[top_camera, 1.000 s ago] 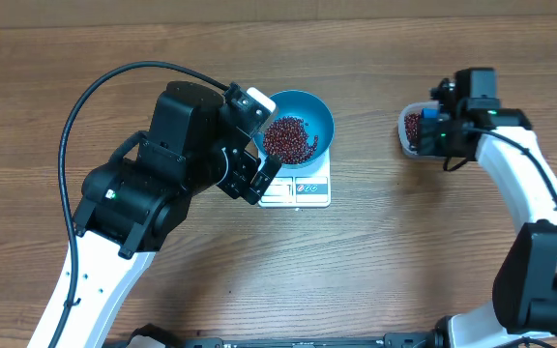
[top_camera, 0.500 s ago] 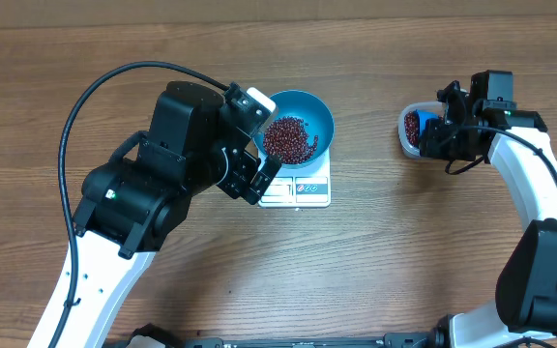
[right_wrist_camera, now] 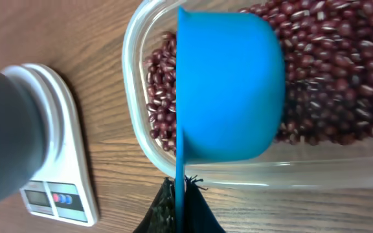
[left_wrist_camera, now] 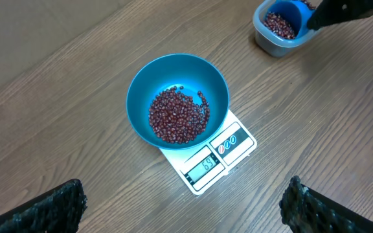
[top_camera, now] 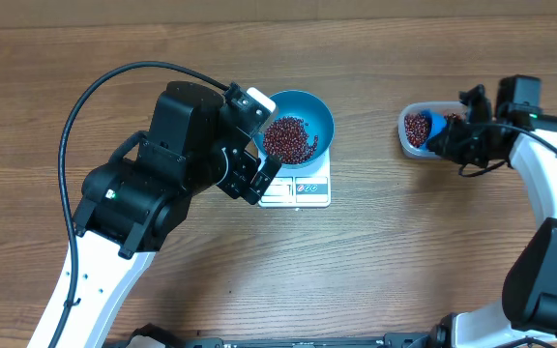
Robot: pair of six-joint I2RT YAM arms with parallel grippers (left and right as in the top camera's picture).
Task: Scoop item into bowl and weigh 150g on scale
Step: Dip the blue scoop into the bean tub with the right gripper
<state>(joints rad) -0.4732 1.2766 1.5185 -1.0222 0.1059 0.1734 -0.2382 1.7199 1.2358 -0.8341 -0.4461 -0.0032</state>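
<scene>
Currently my left gripper point(left_wrist_camera: 186, 208) hangs just left of the scale point(left_wrist_camera: 228, 145), jaws spread wide and holding nothing. The blue bowl point(left_wrist_camera: 144, 84) sits on that scale with a shallow heap of beans point(left_wrist_camera: 177, 115) in its bottom. Off to the right, my right gripper point(top_camera: 457, 140) is clamped tight on the handle of the small blue scoop point(right_wrist_camera: 228, 84), which is turned on its side over more beans in the clear tub point(right_wrist_camera: 131, 84).
</scene>
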